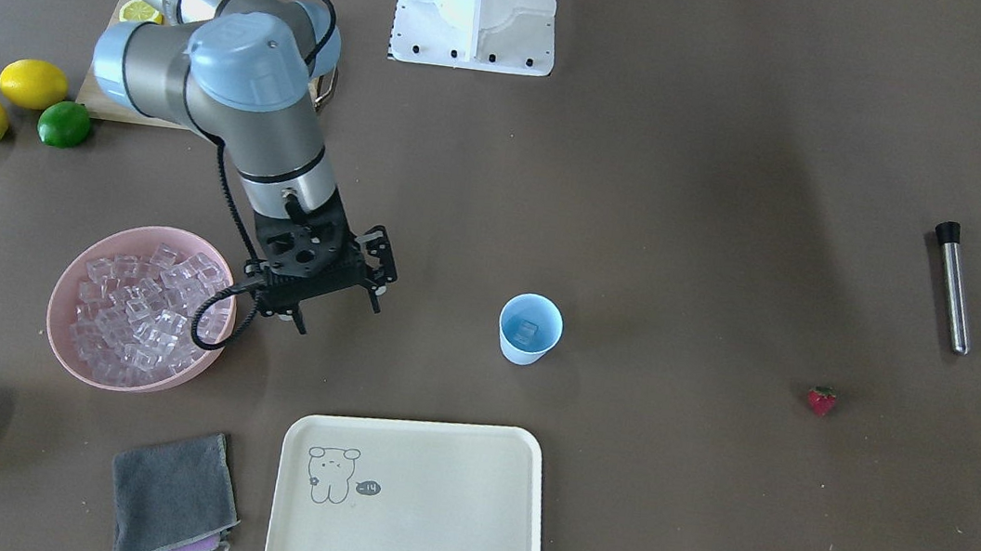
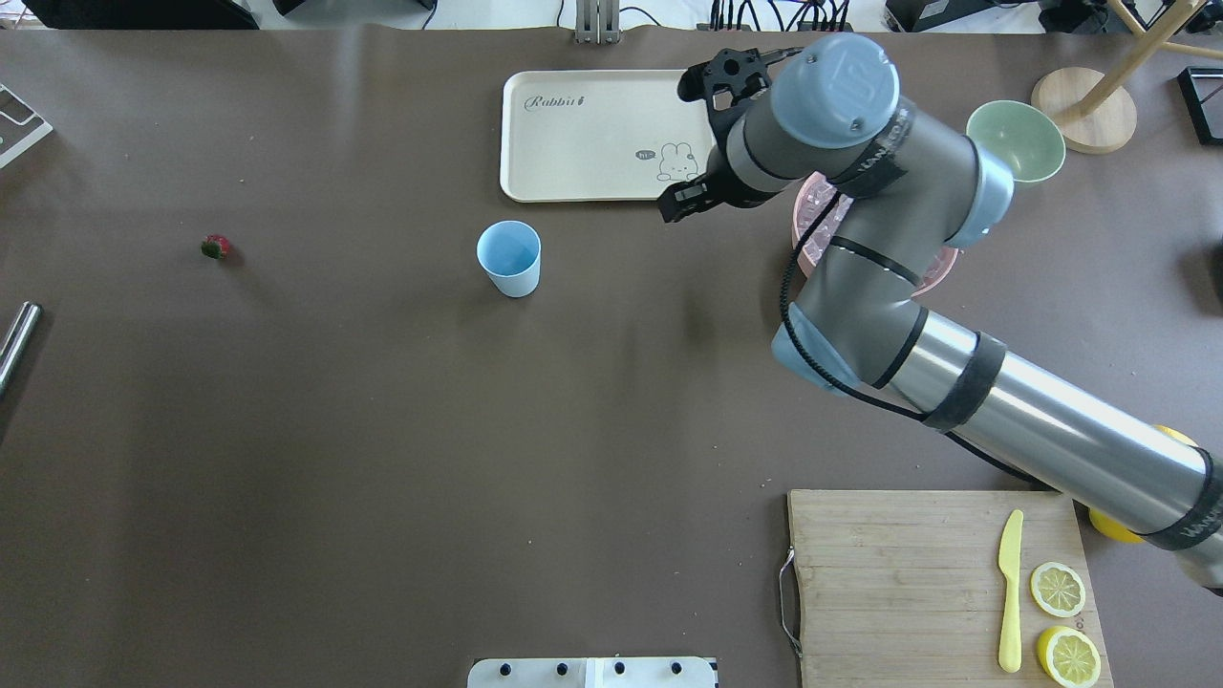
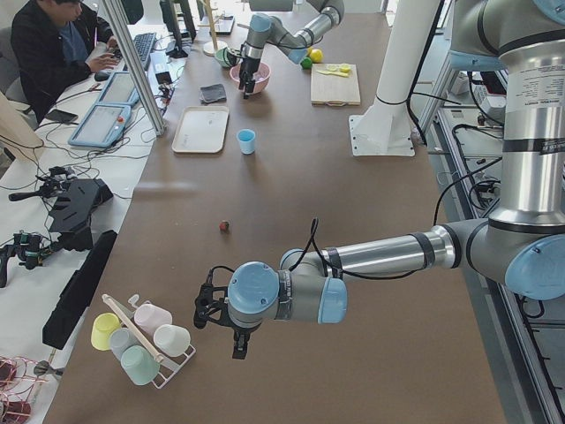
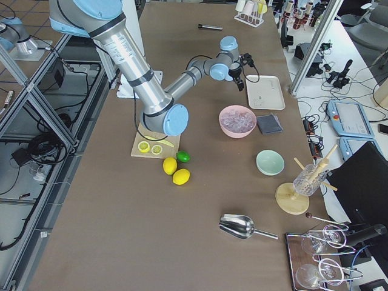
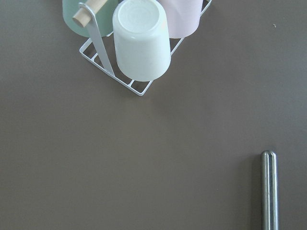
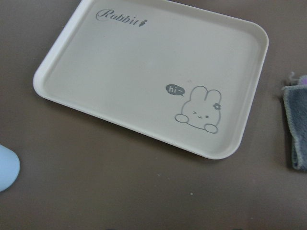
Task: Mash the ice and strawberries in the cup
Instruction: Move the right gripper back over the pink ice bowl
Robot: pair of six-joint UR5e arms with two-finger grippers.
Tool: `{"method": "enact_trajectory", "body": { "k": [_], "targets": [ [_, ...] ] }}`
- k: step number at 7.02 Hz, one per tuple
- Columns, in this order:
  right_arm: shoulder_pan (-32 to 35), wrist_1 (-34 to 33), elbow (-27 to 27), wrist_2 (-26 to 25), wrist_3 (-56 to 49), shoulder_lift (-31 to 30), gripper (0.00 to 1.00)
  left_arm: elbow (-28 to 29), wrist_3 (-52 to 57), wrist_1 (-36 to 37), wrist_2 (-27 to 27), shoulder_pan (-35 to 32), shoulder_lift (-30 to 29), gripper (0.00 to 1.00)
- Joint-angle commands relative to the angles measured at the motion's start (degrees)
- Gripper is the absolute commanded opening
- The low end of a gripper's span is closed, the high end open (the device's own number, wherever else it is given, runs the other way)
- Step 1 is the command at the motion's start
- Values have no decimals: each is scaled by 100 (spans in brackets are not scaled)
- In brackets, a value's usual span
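The pale blue tapered cup (image 1: 530, 328) stood upright with one glassy ice cube (image 1: 525, 332) inside; the right hand (image 1: 336, 311) hung open, empty.

**Right arm** (image 2: 1041, 425): enters from the lower right of the overhead view. The silver forearm is stretched forward, with the grey, blue-capped joints folded back over it.
**Right wrist** (image 1: 282, 147): slants down and toward the middle.
**Right gripper** (image 1: 336, 313): black and pointing downward. Its fingers (image 1: 298, 324) are spread apart with nothing between them.

**Left arm** (image 3: 380, 254): seen only from the side. The forearm is held low and nearly level, reaching out far from the base.
**Left wrist** (image 3: 282, 296): a blue-capped joint, turned sideways.
**Left gripper** (image 3: 216, 309): black and hanging low. Its jaws are parted wide.
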Motion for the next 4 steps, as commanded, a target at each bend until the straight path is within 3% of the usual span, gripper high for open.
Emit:
{"method": "enact_trajectory", "body": {
  "k": [1, 4],
  "targets": [
    [402, -34, 234, 321, -721, -764, 84, -15, 0, -21, 0, 5, 21, 99],
    [640, -51, 576, 356, -969, -1529, 83, -24, 0, -12, 0, 6, -40, 99]
  ]
}}
